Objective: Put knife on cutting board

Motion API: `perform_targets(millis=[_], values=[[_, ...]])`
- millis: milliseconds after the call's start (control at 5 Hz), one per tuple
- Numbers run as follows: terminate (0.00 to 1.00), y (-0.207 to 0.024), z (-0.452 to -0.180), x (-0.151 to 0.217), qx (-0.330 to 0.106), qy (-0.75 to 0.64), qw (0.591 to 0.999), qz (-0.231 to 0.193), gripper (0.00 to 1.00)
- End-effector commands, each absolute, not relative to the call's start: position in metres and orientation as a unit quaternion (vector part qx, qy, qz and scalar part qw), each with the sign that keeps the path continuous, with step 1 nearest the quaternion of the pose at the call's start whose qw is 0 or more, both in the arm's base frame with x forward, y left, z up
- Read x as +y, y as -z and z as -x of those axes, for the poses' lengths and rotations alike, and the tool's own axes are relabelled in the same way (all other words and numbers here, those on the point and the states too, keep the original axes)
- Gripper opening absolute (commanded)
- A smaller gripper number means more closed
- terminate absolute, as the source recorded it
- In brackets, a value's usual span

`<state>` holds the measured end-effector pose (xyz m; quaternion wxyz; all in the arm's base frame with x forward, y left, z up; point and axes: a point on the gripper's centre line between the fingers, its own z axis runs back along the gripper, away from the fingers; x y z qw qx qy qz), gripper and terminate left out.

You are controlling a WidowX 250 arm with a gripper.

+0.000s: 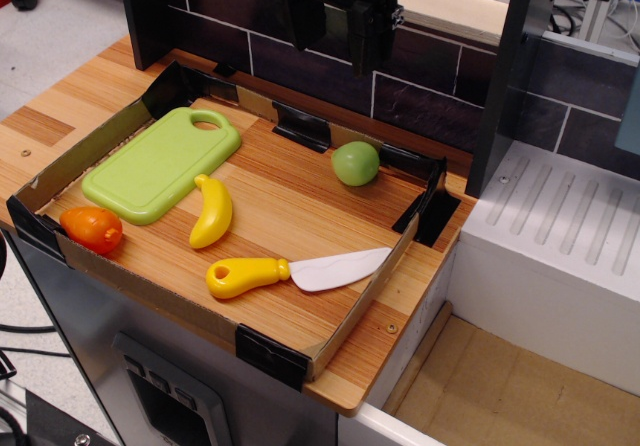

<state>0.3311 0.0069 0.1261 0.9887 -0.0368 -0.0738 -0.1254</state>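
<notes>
The knife lies flat on the wooden counter near the front edge, its yellow handle to the left and its white blade pointing right. The light-green cutting board lies at the left of the counter, its handle hole toward the back. Nothing lies on the board. My gripper hangs high at the top centre, in front of the dark brick wall, well above and behind the knife. Its two dark fingers point down with a gap between them and hold nothing.
A yellow banana lies between board and knife. An orange toy fruit sits at the front left corner. A green round fruit sits at the back right. A low cardboard rim edges the counter. A white sink lies to the right.
</notes>
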Motion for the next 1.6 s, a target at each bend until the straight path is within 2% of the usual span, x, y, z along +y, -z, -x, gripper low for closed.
perform_targets(millis=[0,400,600,800,1000,1400], values=[[0.00,-0.126,-0.331,0.007,-0.074,0.125,0.989,0.037,1.00],[0.00,-0.125,-0.299,0.004,-0.054,0.236,0.970,0.009,1.00],[0.00,-0.126,-0.279,0.010,-0.063,0.268,0.961,0.012,1.00],[0.00,-0.109,-0.265,0.021,-0.045,0.290,0.956,0.008,1.00],[0.00,-0.096,-0.254,0.029,-0.060,0.336,0.940,0.015,1.00],[0.00,-0.065,-0.244,0.048,-0.070,0.354,0.933,0.017,1.00]])
